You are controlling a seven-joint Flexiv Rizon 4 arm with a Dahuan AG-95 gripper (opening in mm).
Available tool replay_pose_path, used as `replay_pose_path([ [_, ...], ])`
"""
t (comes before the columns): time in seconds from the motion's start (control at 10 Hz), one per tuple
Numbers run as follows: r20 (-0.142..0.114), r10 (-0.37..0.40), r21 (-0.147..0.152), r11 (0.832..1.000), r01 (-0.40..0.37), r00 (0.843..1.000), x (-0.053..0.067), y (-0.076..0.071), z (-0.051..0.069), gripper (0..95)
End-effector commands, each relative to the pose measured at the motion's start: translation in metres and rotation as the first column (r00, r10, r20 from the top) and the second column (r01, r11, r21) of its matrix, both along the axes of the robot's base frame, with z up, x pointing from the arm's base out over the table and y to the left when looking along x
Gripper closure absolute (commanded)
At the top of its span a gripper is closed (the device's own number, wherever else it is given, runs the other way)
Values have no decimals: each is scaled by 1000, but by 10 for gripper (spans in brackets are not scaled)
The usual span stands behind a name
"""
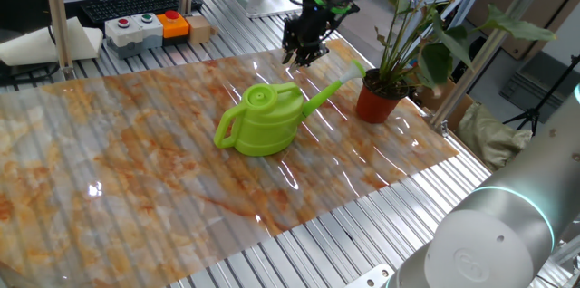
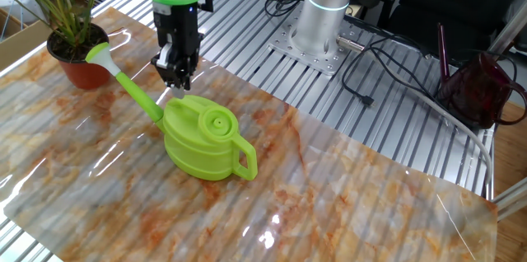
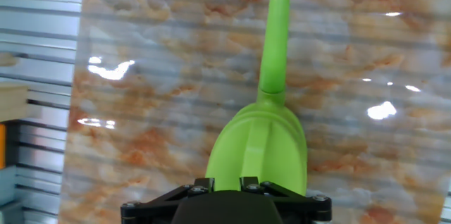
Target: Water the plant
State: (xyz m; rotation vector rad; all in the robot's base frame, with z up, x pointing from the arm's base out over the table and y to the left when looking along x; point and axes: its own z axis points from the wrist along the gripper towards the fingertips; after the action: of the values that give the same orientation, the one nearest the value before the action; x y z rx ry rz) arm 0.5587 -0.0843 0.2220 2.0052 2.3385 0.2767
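We find the tool (image 2: 175,78) hanging above the tabletop (image 1: 136,170), pointing steeply down, just over the rear of the green watering can (image 1: 263,120). Its fingers stand close together with only a narrow gap, and nothing is pinched between them. From one fixed view the fingertips appear clear of the can; from the other fixed view they sit right at the can's upper edge, and we cannot tell whether they touch it. In the hand view the fingertips themselves are cut off at the lower edge, and only the dark base of the tool (image 3: 225,199) shows.

The watering can stands upright on the marbled orange-and-white sheet (image 2: 346,188) that covers the tabletop. Its loop handle faces away from the plant; its long spout (image 3: 275,48) slopes up toward the pot, and the pale rose at the tip lies just beside the pot's rim.

The plant (image 1: 412,39) stands near the sheet's edge, at its far left in the view facing the arm. It sits in a small terracotta-red pot (image 1: 379,102), upright, with thin stems and broad dark leaves rising well above it.

Off the sheet, on the slatted metal surface, we note a button box (image 1: 145,30) with red, green and orange parts, and the arm's base (image 2: 321,23) with cables beside it.
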Motion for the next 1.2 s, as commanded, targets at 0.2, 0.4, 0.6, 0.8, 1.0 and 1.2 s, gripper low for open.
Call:
replay_pose_path([
  [0.2,0,-34,14,999,34,999,1,2,-3,760],
  [0.4,-2,-39,10,999,39,999,3,3,-5,760],
  [0.6,-30,-33,6,999,34,999,3,3,-5,760],
  [0.8,-44,-37,7,999,37,998,3,4,-5,760],
  [1.0,-49,-40,11,999,40,998,4,4,-7,760],
  [1.2,-50,-44,10,999,44,998,6,6,-9,760],
])
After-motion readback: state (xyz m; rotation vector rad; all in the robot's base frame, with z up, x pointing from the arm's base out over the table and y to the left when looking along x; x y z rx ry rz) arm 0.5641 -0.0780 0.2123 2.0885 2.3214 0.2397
